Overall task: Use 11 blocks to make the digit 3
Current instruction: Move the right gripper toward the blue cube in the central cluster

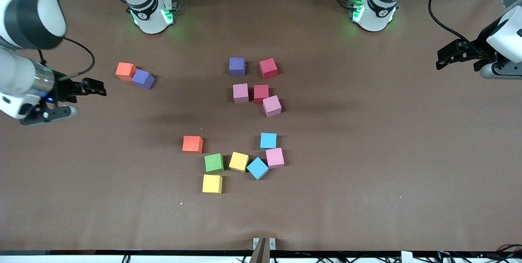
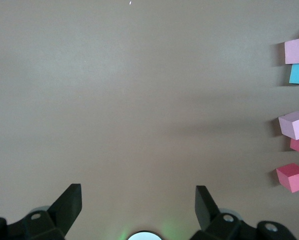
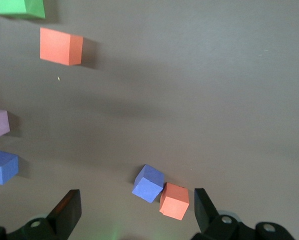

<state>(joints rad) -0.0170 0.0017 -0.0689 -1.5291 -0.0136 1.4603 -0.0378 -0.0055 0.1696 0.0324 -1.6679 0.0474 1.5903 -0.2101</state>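
Both arms out at the table ends, the left parked, the right moving, nothing in hand. Left gripper [image 1: 442, 60] hangs over bare table at the left arm's end, jaws spread wide, empty. Right gripper [image 1: 98, 88] hangs at the right arm's end, jaws equally wide, empty; its wrist view shows an orange block [image 3: 174, 201] and a purple block [image 3: 148, 183] just below it.

Block layout, clock-face from table centre in the front view:
- 12 o'clock cluster: purple block [image 1: 237, 67] and red block [image 1: 268, 68] side by side with a gap; nearer the camera, pink block [image 1: 240, 93] touching second red block [image 1: 261, 93], and another pink block [image 1: 272, 106] skewed at that red one's corner.
- 6 o'clock cluster: sky blue block [image 1: 268, 141], pink block [image 1: 275, 158] touching it, second sky blue block [image 1: 257, 168] turned diamond-wise, yellow block [image 1: 238, 162], green block [image 1: 214, 163], second yellow block [image 1: 212, 184], and a lone orange block [image 1: 192, 144] toward 8.
- 10 o'clock: the orange/purple pair, touching, well apart from the rest.

No digit 3 reads yet; I'd say little or no arranging is done.

Handling, my read: foam cubes, so light and a bit squashy, matte faces should give decent friction. Grab across two opposite flat faces, mid-height, jaws squared to the cube. The skewed ones need wrist rotation first. Touching neighbours are the risk: a finger coming down between them will likely shove the next cube, and they're light enough to skid.
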